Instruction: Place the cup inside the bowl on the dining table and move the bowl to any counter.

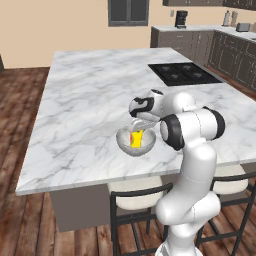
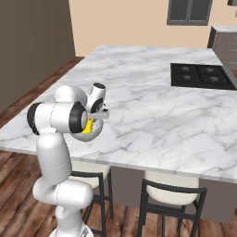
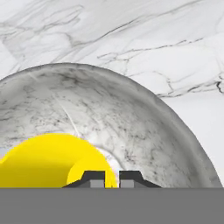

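cup [image 1: 135, 138]: inside bowl [image 1: 125, 144], leaning | bowl: on dining table [image 1: 90, 100] near front edge | gripper [image 3: 111, 179]: fingers nearly together over cup rim, clamping it

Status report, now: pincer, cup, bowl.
Pincer shut, low inside bowl. Cup in bowl, tilted, rim in pincer. Bowl on dining table, near front edge. Nothing blocking.

Yellow cup [image 3: 41, 159], speckled grey bowl [image 3: 131, 113]

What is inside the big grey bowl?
The yellow cup sits inside the bowl, with the gripper over it. The bowl's bottom beneath the cup is covered.
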